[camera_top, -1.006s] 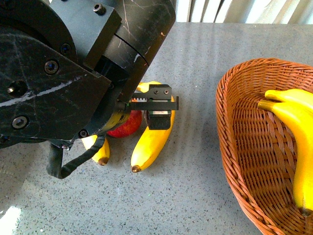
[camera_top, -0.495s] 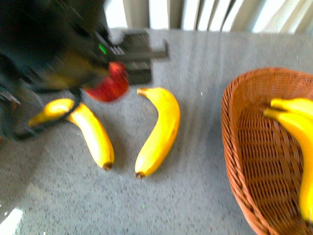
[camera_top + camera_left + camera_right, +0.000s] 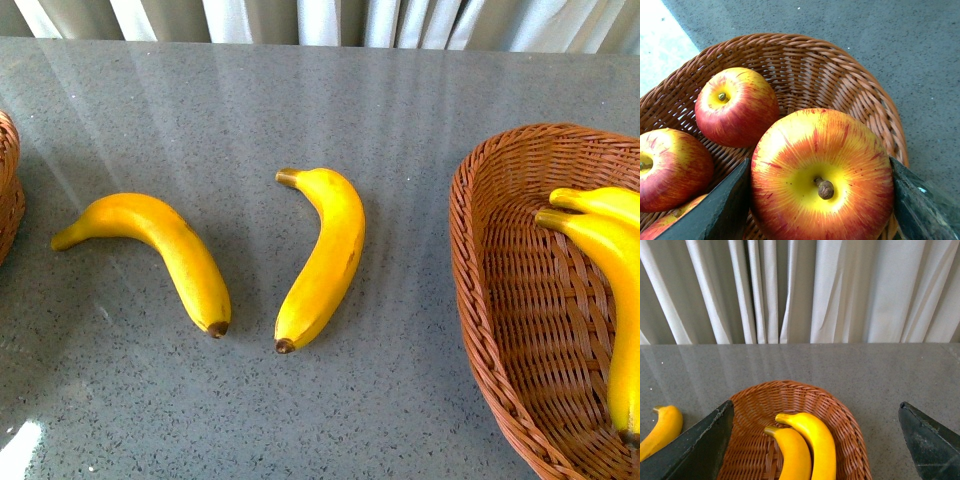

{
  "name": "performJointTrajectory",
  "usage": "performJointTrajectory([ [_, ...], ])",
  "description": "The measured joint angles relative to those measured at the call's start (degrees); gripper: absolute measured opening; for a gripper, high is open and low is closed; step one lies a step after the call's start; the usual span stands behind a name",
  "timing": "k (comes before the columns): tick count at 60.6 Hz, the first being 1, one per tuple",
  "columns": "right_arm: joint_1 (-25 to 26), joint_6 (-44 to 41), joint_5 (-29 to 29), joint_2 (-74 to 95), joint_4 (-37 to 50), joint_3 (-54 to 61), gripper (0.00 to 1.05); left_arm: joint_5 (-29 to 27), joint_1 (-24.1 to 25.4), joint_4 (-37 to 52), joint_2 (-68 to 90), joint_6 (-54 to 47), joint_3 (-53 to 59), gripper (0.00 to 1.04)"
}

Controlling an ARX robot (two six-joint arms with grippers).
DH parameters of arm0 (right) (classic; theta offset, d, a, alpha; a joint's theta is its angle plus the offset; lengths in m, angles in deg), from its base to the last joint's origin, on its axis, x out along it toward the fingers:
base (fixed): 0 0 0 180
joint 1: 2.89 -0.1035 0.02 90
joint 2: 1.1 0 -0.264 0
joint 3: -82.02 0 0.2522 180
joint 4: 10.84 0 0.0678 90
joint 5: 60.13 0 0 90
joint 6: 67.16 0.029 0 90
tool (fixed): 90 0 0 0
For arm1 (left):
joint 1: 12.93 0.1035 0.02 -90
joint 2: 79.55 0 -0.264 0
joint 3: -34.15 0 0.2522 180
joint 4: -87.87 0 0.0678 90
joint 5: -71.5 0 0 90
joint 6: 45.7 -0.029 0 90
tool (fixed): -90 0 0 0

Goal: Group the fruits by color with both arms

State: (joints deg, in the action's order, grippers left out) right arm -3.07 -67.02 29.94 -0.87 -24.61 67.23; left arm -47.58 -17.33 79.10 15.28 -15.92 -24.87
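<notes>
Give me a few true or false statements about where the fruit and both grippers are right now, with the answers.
1. Two bananas lie on the table: the left banana and the right banana. True.
2. The left gripper is empty. False: it is shut on an apple over the apple basket.
3. The banana basket holds a pair of bananas. True.
4. The right gripper grips a banana. False: its jaws stand open and hold nothing, above the banana basket.
</notes>
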Motion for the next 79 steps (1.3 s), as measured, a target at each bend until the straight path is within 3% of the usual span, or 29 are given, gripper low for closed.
performJointTrajectory([
  [19, 0.0, 0.0, 0.0, 0.0, 0.0, 0.0, 0.96, 0.33, 1.36, 0.11, 1.22, 0.07, 1.66, 0.68],
  [31, 0.0, 0.0, -0.02, 0.0, 0.0, 0.0, 0.96, 0.31, 1.27, 0.7, 1.05, 0.04, 2.93, 0.97],
  [64, 0.0, 0.02, 0.0, 0.0, 0.0, 0.0, 0.96, 1.6, 0.28, 6.19, -8.98, -0.74, 5.75, 0.95],
  [66, 0.0, 0.0, -0.02, 0.0, 0.0, 0.0, 0.96, 7.13, 1.4, 13.29, -8.24, -3.28, 8.0, 0.91],
  [68, 0.0, 0.0, -0.02, 0.0, 0.0, 0.0, 0.96, 16.22, 2.8, 26.12, -7.37, -9.01, 12.24, 0.84],
  [71, 0.0, 0.0, 0.02, -0.07, 0.0, 0.0, 0.96, 23.61, 3.8, 39.54, -6.97, -15.52, 17.88, 0.75],
  [75, 0.0, 0.0, 0.02, 0.07, -0.02, 0.0, 0.96, 28.11, 4.11, 52.63, -6.97, -21.49, 23.12, 0.64],
  [79, 0.0, 0.0, -0.09, -0.02, 0.0, 0.0, 0.96, 29.07, 4.11, 61.16, -9.73, -25.77, 27.56, 0.48],
])
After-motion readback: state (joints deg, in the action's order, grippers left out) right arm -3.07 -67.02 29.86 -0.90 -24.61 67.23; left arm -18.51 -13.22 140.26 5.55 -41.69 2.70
